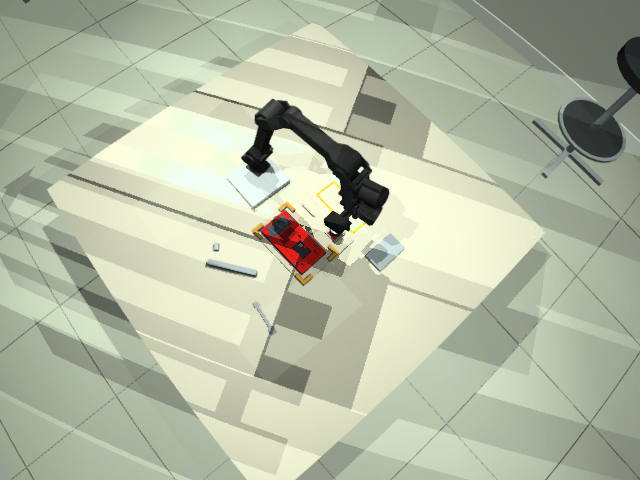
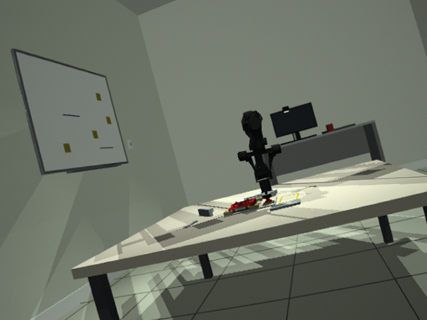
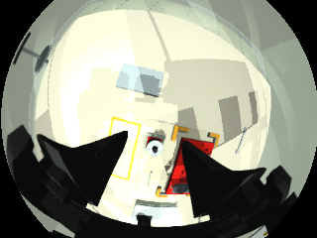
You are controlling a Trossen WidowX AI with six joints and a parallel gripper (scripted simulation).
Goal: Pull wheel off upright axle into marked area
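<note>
The wheel [image 3: 150,148] is a white ring around a dark centre, seen from above over a small red base [image 1: 331,236] [image 2: 268,201]. In the top view the gripper hides the wheel. The axle is hard to make out; only the dark centre shows in the wrist view. The marked area is a yellow outline [image 1: 325,188] [image 3: 135,154] [image 2: 290,194] beside the base, and no wheel lies in it. My gripper [image 3: 155,139] [image 1: 353,219] [image 2: 262,173] is open and empty. It points down from above the table, with the wheel below and between its fingertips in the wrist view.
A red board [image 1: 313,251] [image 3: 202,146] with orange corner brackets lies close to the wheel's base. A pale blue-grey plate [image 1: 393,245] [image 3: 127,77] lies on its other side. A grey bar [image 1: 231,268], a small block [image 1: 216,246] and a thin grey tool [image 1: 263,316] lie farther off.
</note>
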